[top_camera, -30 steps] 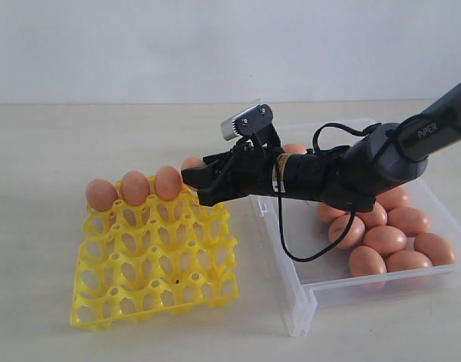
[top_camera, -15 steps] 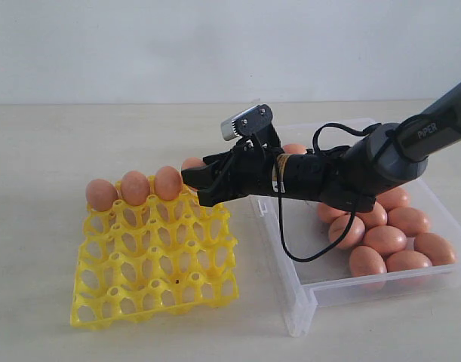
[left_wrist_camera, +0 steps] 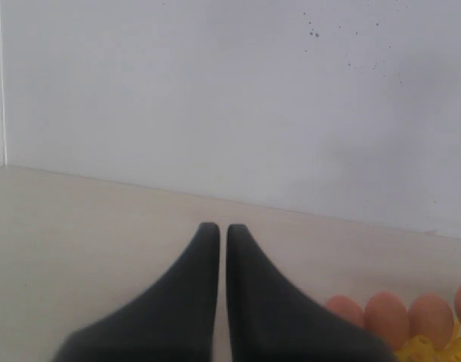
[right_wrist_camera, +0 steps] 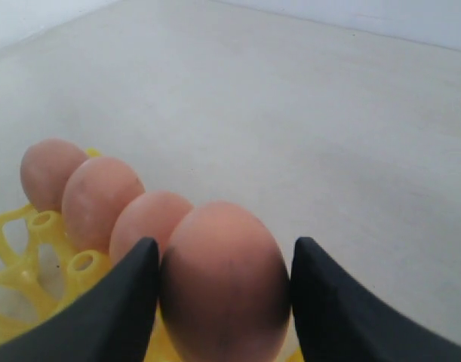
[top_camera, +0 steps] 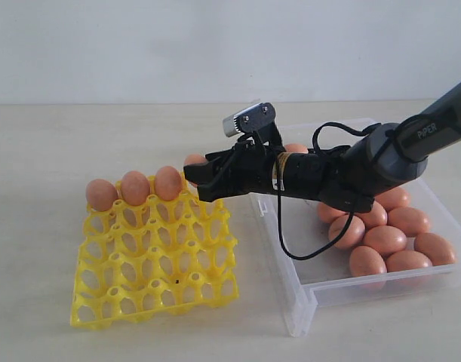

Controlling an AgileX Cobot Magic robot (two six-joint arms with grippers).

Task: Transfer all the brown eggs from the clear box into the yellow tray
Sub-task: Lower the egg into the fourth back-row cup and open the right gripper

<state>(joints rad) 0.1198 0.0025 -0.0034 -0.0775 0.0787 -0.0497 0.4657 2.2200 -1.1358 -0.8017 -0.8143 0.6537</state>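
The yellow tray [top_camera: 155,279] lies at the left with three brown eggs [top_camera: 135,186] in its far row. My right gripper [top_camera: 196,175] hovers over the tray's far right corner, shut on a fourth brown egg [top_camera: 194,160]. In the right wrist view this egg [right_wrist_camera: 224,283] fills the gap and touches both black fingers, beside the row of three [right_wrist_camera: 94,200]. The clear box [top_camera: 305,294] at the right holds several more eggs [top_camera: 385,240], partly hidden behind the arm. My left gripper [left_wrist_camera: 216,228] is shut and empty, well above the bare table, out of the exterior view.
The right arm [top_camera: 381,162] and its looping black cable [top_camera: 290,249] stretch across the clear box. The left wrist view shows a pale wall [left_wrist_camera: 230,98] behind the table and the tray's corner [left_wrist_camera: 422,351] with its eggs [left_wrist_camera: 386,317].
My right gripper, still holding the egg, has shifted very slightly over the tray's far right corner. Nothing else has moved.
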